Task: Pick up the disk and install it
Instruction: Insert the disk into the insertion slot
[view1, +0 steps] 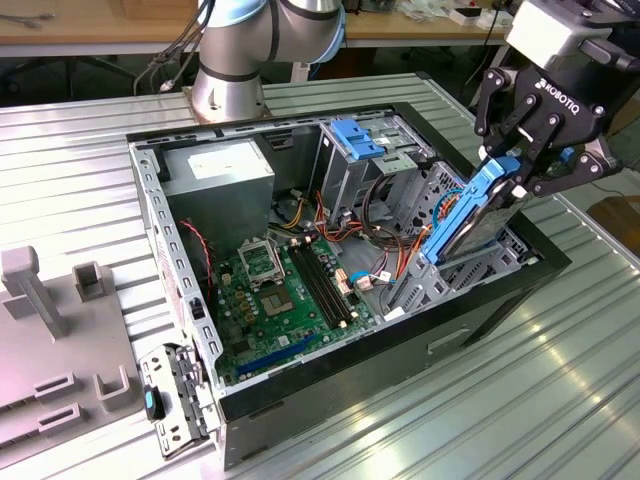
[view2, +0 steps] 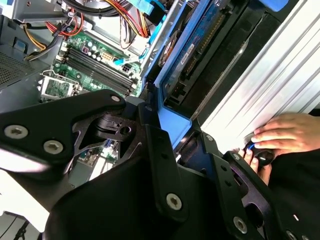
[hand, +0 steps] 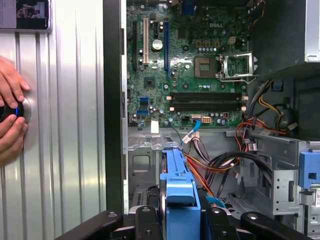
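Holding the disk (view1: 468, 215) by its upper end, the gripper (view1: 512, 172) has its fingers closed on the blue rail, at the end of the case (view1: 300, 395) opposite the power supply (view1: 218, 172). Disk stands on edge, steeply tilted. Its lower end is down in the case's bay (view1: 478, 268) and its upper end is above the case rim. Gripping at the top looks deliberate, since it leaves the lower part free to pass between the bay's metal walls. The tilt probably matches the bay's slot angle. Judged partly inserted, not seated; depth cannot be told.

In the first wrist view the disk (hand: 177, 187) runs edge-on from between the fingers toward the case floor. Cables (hand: 220, 165) lie just beside it inside the case, a possible snag.

Motherboard (view1: 275, 290) lies flat on the case bottom, well apart from the disk. A hand (view2: 282, 134) rests on a round knob (view2: 262, 157) on the table (view1: 560, 400) outside the case, probably steering the arm.
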